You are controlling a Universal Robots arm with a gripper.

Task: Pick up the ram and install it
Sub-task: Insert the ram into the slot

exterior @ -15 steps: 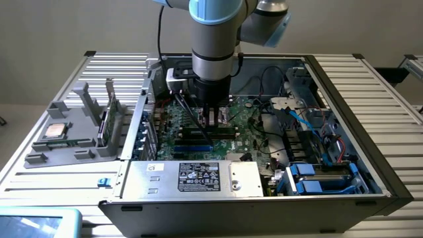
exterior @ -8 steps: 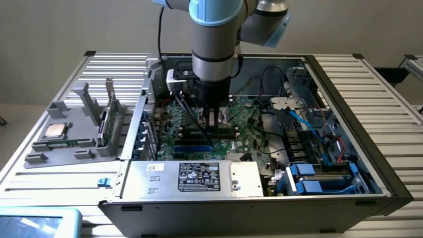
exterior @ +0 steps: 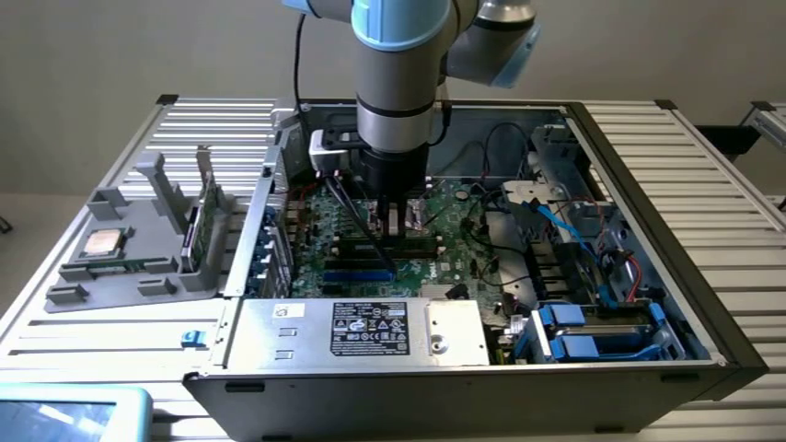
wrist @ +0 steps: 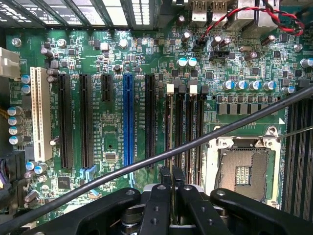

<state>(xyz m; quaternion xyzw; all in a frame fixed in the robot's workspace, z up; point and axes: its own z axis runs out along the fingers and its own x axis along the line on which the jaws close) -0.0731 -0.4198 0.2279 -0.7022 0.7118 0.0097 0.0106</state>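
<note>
My gripper (exterior: 403, 230) is down inside the open computer case, just above the green motherboard (exterior: 461, 207). In the wrist view the gripper (wrist: 172, 172) has its two black fingers (wrist: 165, 178) almost together. They are shut on the thin edge of the ram (wrist: 171, 165), which I see edge-on and mostly hidden between them. The ram lines up with the black memory slot (wrist: 169, 132) that lies nearest the blue slot (wrist: 128, 117). Whether the ram sits in that slot or just above it I cannot tell.
The empty processor socket (wrist: 243, 171) lies beside the memory slots. A black cable (wrist: 205, 138) crosses in front of the board. A grey holder (exterior: 135, 249) outside the case, on the exterior view's left, carries a silver processor (exterior: 102, 242) and a tall card (exterior: 202, 207). The power supply (exterior: 368, 330) and blue drive bays (exterior: 590, 336) stand at the front.
</note>
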